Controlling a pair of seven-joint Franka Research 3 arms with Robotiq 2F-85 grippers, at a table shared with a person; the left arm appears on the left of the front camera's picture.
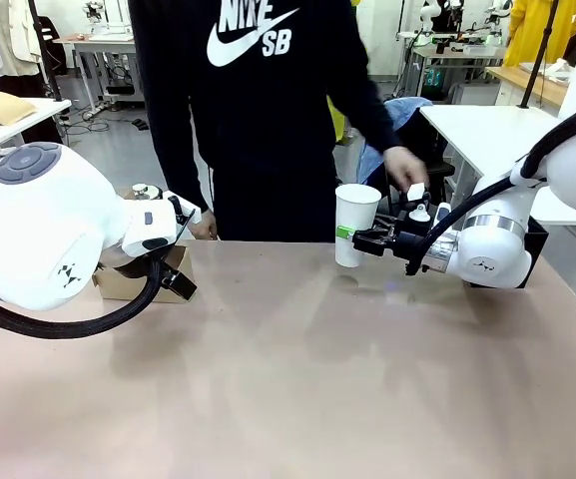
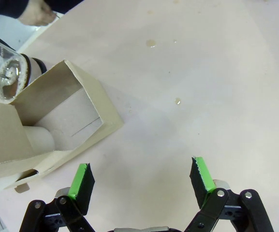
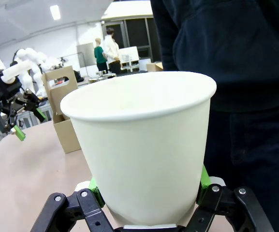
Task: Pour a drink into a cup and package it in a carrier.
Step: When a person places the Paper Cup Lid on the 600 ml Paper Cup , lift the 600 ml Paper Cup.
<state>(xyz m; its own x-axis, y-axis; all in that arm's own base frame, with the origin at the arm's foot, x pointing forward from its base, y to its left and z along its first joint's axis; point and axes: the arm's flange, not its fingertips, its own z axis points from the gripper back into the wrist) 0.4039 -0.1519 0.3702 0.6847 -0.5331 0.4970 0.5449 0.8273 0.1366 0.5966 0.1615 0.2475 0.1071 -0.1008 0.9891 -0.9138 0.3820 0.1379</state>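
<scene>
The right fingers (image 3: 149,193), black with green pads (image 3: 204,176), are closed on the lower wall of the cup (image 3: 139,140), one pad on each side. The cup is smooth white paper, tapered and upright; part of its plain white inside can be seen from here, and whether its base touches the worktop (image 1: 297,379) I cannot tell. A person in a dark top stands just behind it at the far edge, one hand (image 1: 404,165) above the right wrist. The left fingers (image 2: 141,178) stand wide apart and hold nothing, hanging over bare worktop just beside the carrier (image 2: 57,111). The carrier is matte brown cardboard, boxy, with an upright handle divider, and its near slot shows part of a white, rounded, cup-like thing. Against its far side stands a clear glass carafe (image 2: 4,72) with metal trim; what it holds I cannot tell. The worktop is smooth pale beige, with two small wet spots (image 2: 151,43) beyond the left fingers.
</scene>
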